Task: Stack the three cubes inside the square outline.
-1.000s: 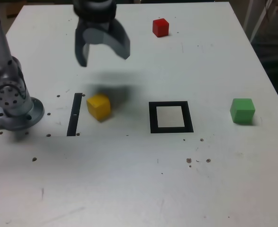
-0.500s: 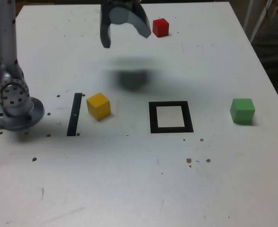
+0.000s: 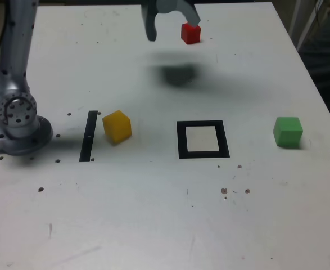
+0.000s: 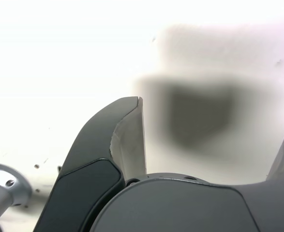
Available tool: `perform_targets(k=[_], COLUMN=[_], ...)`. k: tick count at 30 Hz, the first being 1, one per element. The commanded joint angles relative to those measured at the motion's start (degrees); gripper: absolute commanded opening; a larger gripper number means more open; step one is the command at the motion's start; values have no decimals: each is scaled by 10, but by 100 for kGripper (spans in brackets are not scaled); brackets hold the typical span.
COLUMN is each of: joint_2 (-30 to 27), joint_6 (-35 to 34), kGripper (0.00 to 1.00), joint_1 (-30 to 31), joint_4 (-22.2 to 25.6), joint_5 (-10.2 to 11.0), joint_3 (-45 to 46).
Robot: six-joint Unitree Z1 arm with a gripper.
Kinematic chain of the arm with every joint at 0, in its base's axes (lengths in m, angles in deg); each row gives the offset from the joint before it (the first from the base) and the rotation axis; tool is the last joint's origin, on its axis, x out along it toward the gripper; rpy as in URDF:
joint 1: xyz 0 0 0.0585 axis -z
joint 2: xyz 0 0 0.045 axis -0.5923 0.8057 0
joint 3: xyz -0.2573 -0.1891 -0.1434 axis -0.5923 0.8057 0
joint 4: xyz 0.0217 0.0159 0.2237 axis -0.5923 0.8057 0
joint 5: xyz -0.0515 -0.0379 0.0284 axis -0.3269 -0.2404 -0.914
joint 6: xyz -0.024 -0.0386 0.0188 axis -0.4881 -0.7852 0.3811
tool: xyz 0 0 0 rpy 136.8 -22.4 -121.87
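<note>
Reaching across the far edge of the bench (image 3: 153, 225), the gripper (image 3: 172, 29) hangs with its jaws spread wide and nothing between them, just beside the red cube (image 3: 190, 33); that looks like an approach to this block, though none is gripped yet.

Going by the exterior view from its left: the arm's base (image 3: 18, 126) sits at the left edge. Next comes a thin black strip (image 3: 88, 135), then the yellow cube (image 3: 117, 125) just beside it. The square outline (image 3: 203, 139) lies mid-bench, its white centre bare, so stacking has not begun. The green cube (image 3: 288, 131) rests near the right edge, well apart from the others; the scattered blocks each call for a separate fetch.

The bench is white, matte and speckled with small dark marks. Beyond its right edge the room is dim and unclear.
</note>
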Motion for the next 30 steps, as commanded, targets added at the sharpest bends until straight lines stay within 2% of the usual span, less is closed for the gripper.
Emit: perform_targets(k=[1,13,30], joint_2=[20,117,217], joint_6=[2,3,5], kGripper=[99,98,96], joint_1=[-9,-54,-69], joint_4=[6,43,91], joint_5=[1,-5,-21], joint_3=[-26,-169,-309])
